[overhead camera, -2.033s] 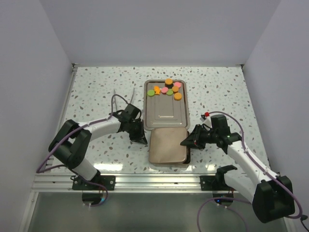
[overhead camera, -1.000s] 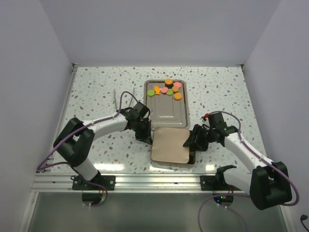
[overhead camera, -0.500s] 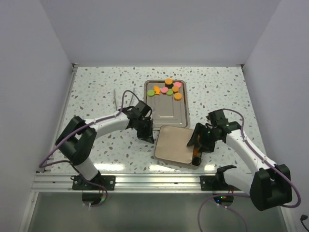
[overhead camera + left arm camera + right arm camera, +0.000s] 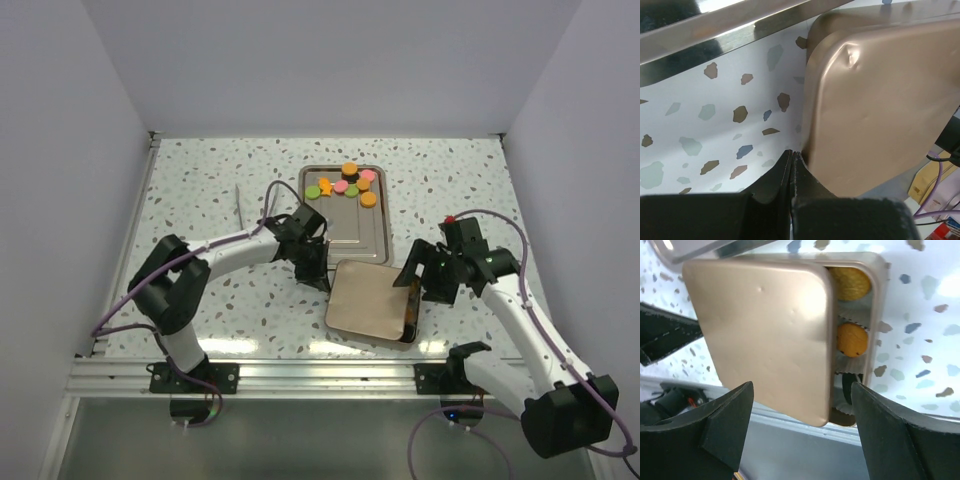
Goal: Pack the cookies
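Two orange cookies (image 4: 850,283) showed in the uncovered right strip of the tin (image 4: 882,300) beside a skewed gold lid (image 4: 760,330), the left gripper (image 4: 792,160) pinched shut at its left edge, the right gripper (image 4: 420,280) spread wide above; closing seemed underway, needing the lid nudged square.

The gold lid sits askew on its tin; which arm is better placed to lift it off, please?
Right, probably: the right gripper is open over the lid and the uncovered cookies, while the left gripper is shut, its tips only at the lid's left edge.
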